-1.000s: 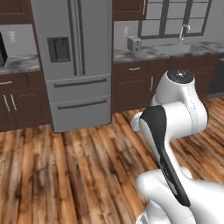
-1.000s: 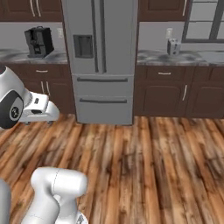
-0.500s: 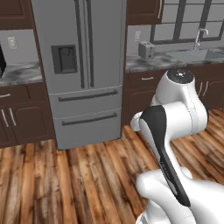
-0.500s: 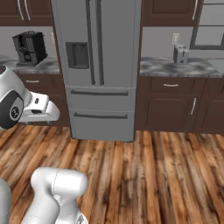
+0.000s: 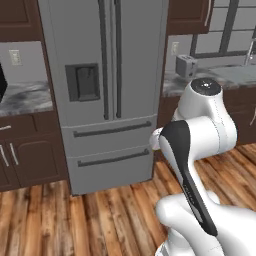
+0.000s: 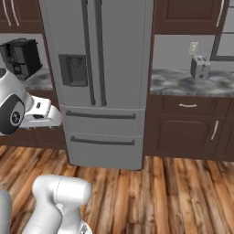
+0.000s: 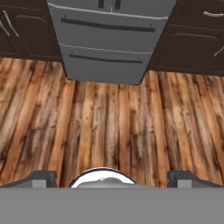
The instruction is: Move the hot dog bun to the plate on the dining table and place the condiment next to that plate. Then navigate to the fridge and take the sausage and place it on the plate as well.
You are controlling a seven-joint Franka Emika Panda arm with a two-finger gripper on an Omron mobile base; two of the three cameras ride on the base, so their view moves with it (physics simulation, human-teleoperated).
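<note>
fridge: fridge (image 5: 107, 95) straight ahead, both upper doors shut, two drawers below also shut; fills the middle of both base views
floor: wood floor (image 7: 109, 127) bare between the base and the fridge
counters: dark cabinets either side, toaster (image 6: 199, 67) on the right counter, coffee machine (image 6: 20, 55) on the left one
arm: folded up high over the base, hand pointing down at the floor
gripper: gripper (image 7: 111, 177), fingers (image 7: 41, 178) spread wide, nothing between them
sausage: not visible, presumably behind the shut doors; can't tell which shelf
step: judged as driving up to the fridge, door opening not yet done
risk 1: base stops too close, door can't swing past the arm
risk 2: base stops off-centre, handle out of easy reach
risk 3: long thin handles (image 5: 111, 60) sit side by side, easy to grab the wrong one or slip off
risk 4: sausage is small, wide jaws could knock it away
</note>
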